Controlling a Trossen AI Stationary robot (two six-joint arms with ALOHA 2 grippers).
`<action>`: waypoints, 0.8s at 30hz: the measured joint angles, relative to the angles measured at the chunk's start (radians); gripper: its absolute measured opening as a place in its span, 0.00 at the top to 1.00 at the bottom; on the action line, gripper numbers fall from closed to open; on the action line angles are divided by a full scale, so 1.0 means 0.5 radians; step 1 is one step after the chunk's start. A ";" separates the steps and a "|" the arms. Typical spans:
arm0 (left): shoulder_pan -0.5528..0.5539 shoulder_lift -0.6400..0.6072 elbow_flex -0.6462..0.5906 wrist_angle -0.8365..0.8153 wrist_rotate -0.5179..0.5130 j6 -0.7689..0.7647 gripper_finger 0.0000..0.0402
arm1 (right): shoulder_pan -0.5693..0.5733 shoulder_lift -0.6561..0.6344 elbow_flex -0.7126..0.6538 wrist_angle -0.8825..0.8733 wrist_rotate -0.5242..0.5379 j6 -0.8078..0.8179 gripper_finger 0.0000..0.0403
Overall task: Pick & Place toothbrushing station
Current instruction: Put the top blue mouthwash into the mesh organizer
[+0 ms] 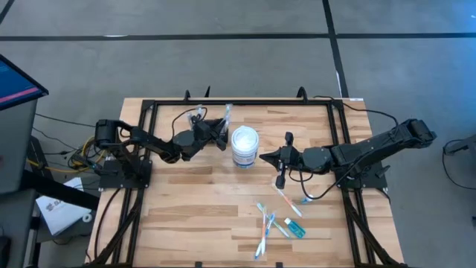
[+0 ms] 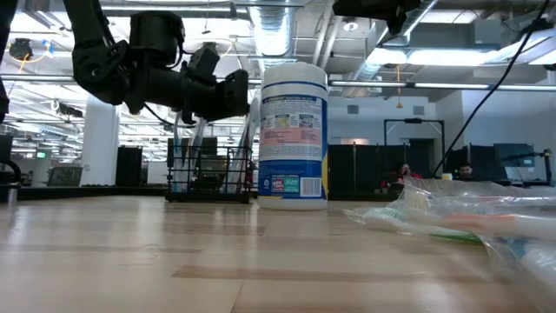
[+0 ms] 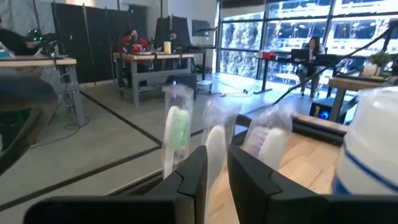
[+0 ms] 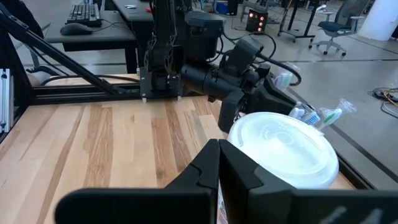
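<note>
left gripper [image 1: 221, 132] jaws gaped slightly around a wrapped toothbrush [image 3: 215, 144]; right gripper [image 1: 262, 158] was clenched empty. the toothbrushing station [image 2: 209, 174] looked light, stiff; best pinched at its wire rim.

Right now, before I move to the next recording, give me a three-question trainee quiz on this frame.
1. True or false: the white tub lies tipped over on the table.
2. Which gripper is over the black wire rack: A) left gripper B) right gripper?
3. Fill in: the wrapped toothbrushes lie loose on the table's ____ half, seen from above.

Key: 1 false, it stands upright. 2 A. 3 right.
</note>
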 joint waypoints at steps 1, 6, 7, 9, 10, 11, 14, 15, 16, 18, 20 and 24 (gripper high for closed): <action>0.000 -0.006 0.000 0.013 0.009 0.008 0.85 | 0.000 0.000 0.000 0.000 0.000 0.000 1.00; -0.015 -0.127 0.000 0.017 0.017 0.051 0.85 | 0.000 0.000 0.000 -0.019 -0.001 0.002 1.00; -0.028 -0.164 0.000 0.020 0.023 0.066 0.85 | 0.000 0.000 0.001 -0.020 0.000 0.003 1.00; -0.058 -0.248 0.000 0.016 0.032 0.114 0.85 | 0.001 0.000 0.000 -0.027 0.000 0.005 1.00; -0.079 -0.289 0.000 0.015 0.032 0.141 0.85 | 0.000 0.000 0.000 -0.027 -0.001 0.005 1.00; -0.102 -0.325 0.001 0.015 0.034 0.171 0.85 | 0.001 0.000 0.000 -0.027 -0.001 0.005 1.00; -0.179 -0.429 0.001 -0.023 0.033 0.250 0.85 | 0.000 0.000 0.000 -0.028 -0.001 0.005 1.00; -0.204 -0.456 0.001 -0.033 0.034 0.268 0.85 | 0.001 0.000 0.001 -0.032 -0.001 0.005 1.00; -0.228 -0.483 0.002 -0.066 0.033 0.281 0.85 | 0.001 0.000 0.000 -0.040 -0.001 0.005 1.00; -0.274 -0.533 0.001 -0.125 0.034 0.304 0.85 | 0.002 0.000 0.001 -0.064 -0.002 0.005 1.00; -0.315 -0.571 0.002 -0.155 0.034 0.323 0.85 | 0.010 0.000 0.000 -0.107 -0.002 0.014 1.00; -0.386 -0.596 0.002 -0.175 0.034 0.323 0.85 | 0.020 0.000 0.000 -0.239 -0.004 0.140 1.00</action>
